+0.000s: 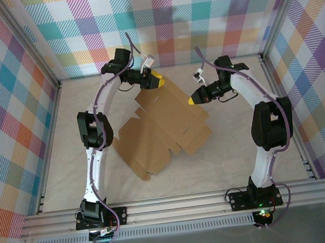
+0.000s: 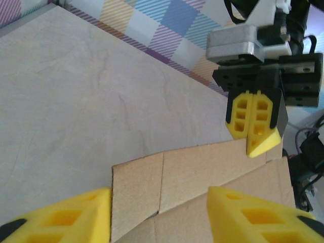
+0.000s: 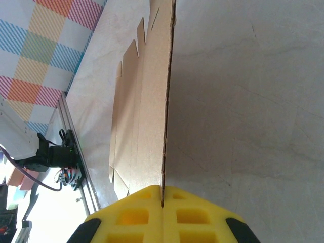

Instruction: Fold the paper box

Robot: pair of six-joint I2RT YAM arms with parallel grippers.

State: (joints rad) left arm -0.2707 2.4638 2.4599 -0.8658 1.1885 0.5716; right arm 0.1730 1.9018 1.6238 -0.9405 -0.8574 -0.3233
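1. The box (image 1: 163, 130) is lying as an open brown sheet in the middle of the table (image 1: 57, 174), between the two arms, with its flaps and tabs spreading out.
2. The right gripper (image 1: 194, 100) is reaching in from the right and meeting the sheet at its far right edge.
3. Seen from the right wrist, its fingers (image 3: 136, 215) are pressing tight together with the thin cardboard edge caught between them. The sheet is running away from them over the pale table.
4. The left gripper (image 1: 157, 81) is hanging over the far corner of the sheet, near the plaid back wall (image 1: 168, 15).
5. Seen from the left wrist, its own two yellow fingers (image 2: 61, 217) are standing wide apart and gripping nothing. A creased flap is showing between them.
6. In that same view the right gripper is facing the left one across the flap, with its tips closing on the cardboard's far edge.
7. Whether the left fingers are touching the cardboard, I cannot tell.
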